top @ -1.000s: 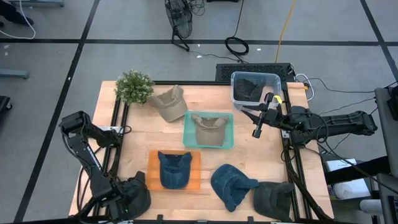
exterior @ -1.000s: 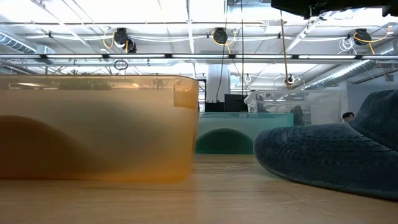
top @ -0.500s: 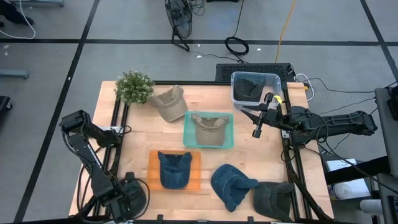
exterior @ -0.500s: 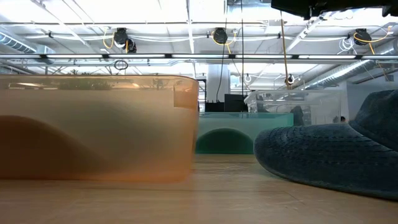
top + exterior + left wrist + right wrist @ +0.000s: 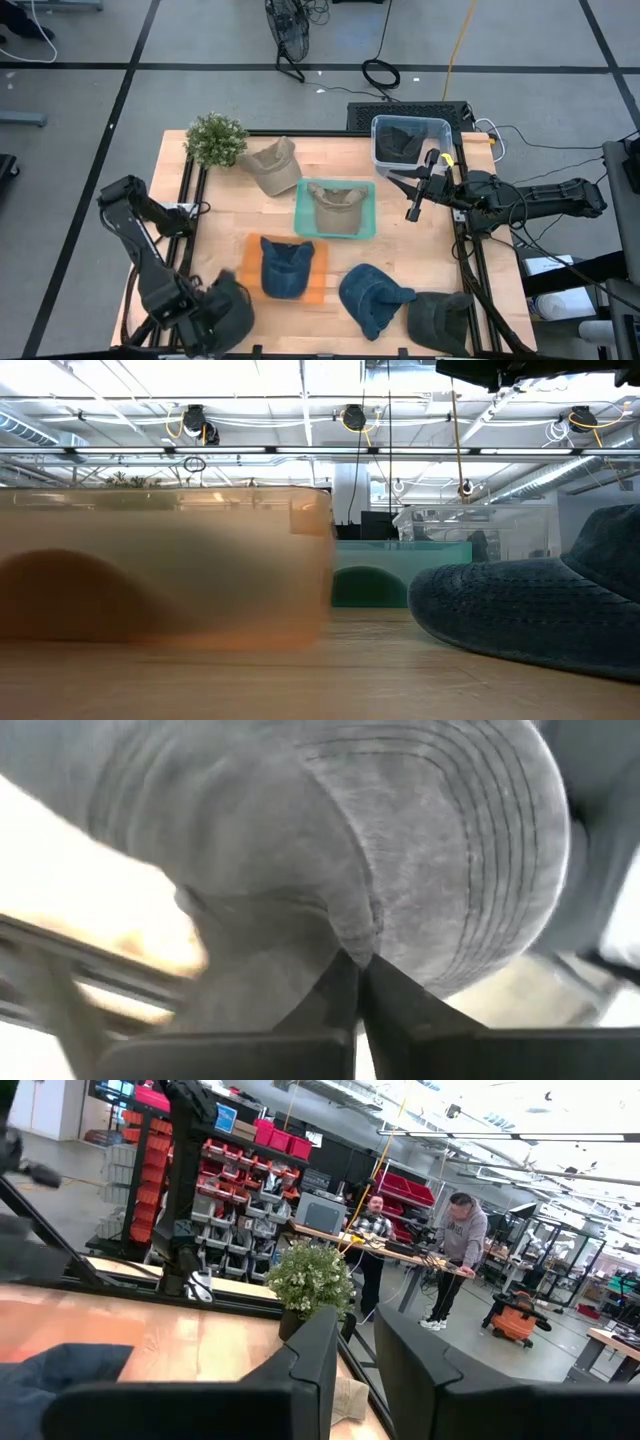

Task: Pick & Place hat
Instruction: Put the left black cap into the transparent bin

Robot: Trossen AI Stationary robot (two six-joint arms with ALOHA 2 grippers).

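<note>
You've got the left pincer (image 5: 222, 305) at the desk's (image 5: 420, 250) near-left corner, clenched on a dark grey hat (image 5: 228, 308). In the left wrist view the fingertips (image 5: 352, 982) pinch a fold of its cloth (image 5: 420, 870) w/ no gap showing. The hat's soft, light, floppy fabric: it'll sag and swing, so a pinch on a seam or the brim edge holds better than the crown, imo.

Next over, the orange tray (image 5: 318, 275) carries a blue hat (image 5: 286, 268); it shows blurred in the low view (image 5: 160, 570), prob. moving. Teal tray (image 5: 368, 212) w/ tan hat (image 5: 335, 208) sits behind it, loose tan hat (image 5: 275, 165) beside the plant (image 5: 215, 138).

Further right: a blue hat (image 5: 372, 297) and dark hat (image 5: 440, 320) lie on the desk's near edge, clear bin (image 5: 440, 128) at the far right. Right pincer (image 5: 413, 214) hovers near the bin, slightly parted, holding nothing.
</note>
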